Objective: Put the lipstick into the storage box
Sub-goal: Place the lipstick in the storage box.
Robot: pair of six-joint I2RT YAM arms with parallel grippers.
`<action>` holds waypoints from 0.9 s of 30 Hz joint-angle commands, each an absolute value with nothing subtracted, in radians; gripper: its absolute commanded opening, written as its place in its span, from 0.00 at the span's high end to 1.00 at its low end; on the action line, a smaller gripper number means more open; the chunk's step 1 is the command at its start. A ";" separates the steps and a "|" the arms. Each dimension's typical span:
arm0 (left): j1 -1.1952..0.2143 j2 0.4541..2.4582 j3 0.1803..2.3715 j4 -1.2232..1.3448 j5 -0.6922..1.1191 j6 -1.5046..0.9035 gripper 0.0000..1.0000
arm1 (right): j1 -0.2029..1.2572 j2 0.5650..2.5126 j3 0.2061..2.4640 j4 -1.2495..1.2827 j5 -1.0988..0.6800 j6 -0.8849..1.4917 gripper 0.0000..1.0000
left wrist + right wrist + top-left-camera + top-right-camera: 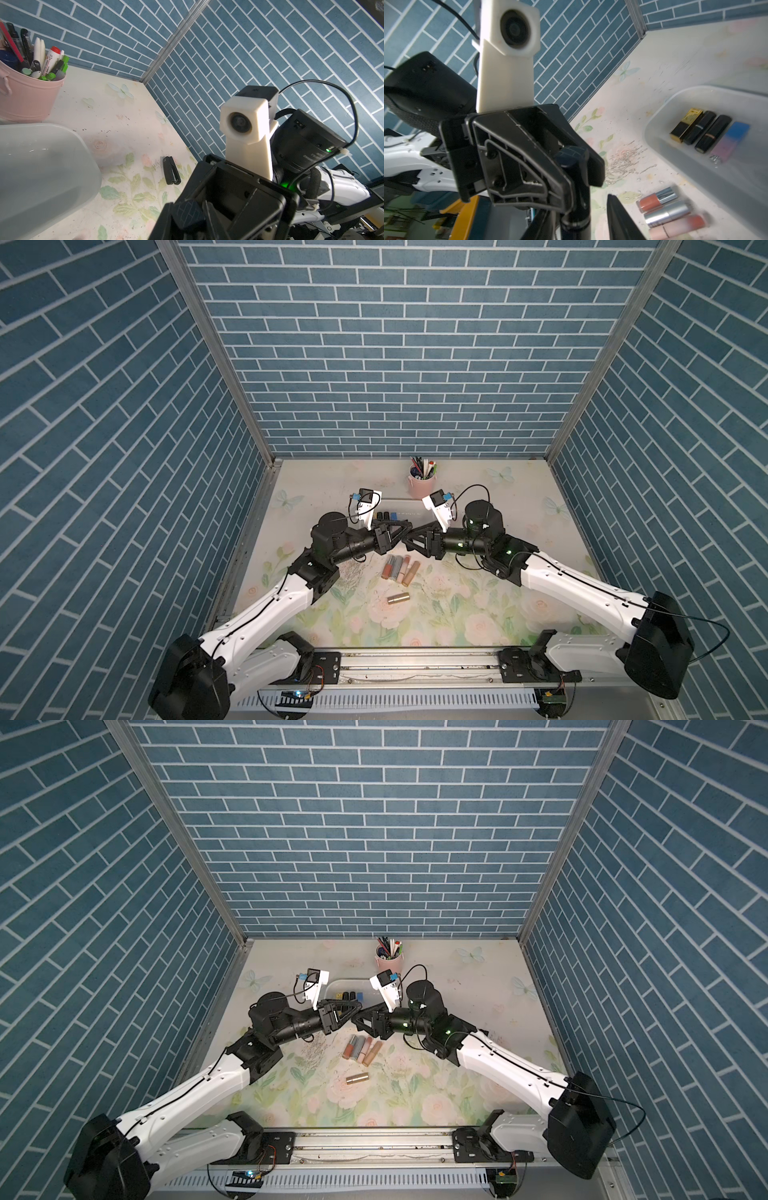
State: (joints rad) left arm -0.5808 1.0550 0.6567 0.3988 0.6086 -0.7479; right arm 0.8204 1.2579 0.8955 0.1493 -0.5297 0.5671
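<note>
Meeting tip to tip above the desk (478, 585), at the near edge of the storage box (652, 118), the arms hide the lipstick in both top views. The right wrist view shows the lipstick (571, 154), glossy and dark, clamped in the left fingers (519, 166). The right fingers (618, 220) stand parted beside it, and four more tubes (713, 135) lie in the box.

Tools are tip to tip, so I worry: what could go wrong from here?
1. The left tool seems to pinch the dark lipstick only near its end; it could slip onto the table lipsticks, short of the storage box.
2. The right tool crowds it; separating may knock the lipstick loose.
</note>
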 commanded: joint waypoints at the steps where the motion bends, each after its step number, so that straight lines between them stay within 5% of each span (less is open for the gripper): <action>1: -0.583 1.053 0.680 0.385 0.616 -0.726 0.90 | 0.811 1.220 0.949 0.133 -0.480 0.539 0.43; 15: -0.584 1.327 0.981 -0.052 0.248 -0.557 0.91 | 0.568 1.086 0.902 -0.136 -0.266 0.567 0.40; 27: -0.583 1.758 1.282 -0.168 0.101 -0.424 0.93 | 0.551 1.124 0.855 -0.254 -0.181 0.500 0.40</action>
State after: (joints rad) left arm -0.5812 1.7096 1.2312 -0.1200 0.1566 -0.4808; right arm 0.5549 1.1213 0.8688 -0.2173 -0.2096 0.5411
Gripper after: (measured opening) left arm 0.246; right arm 0.601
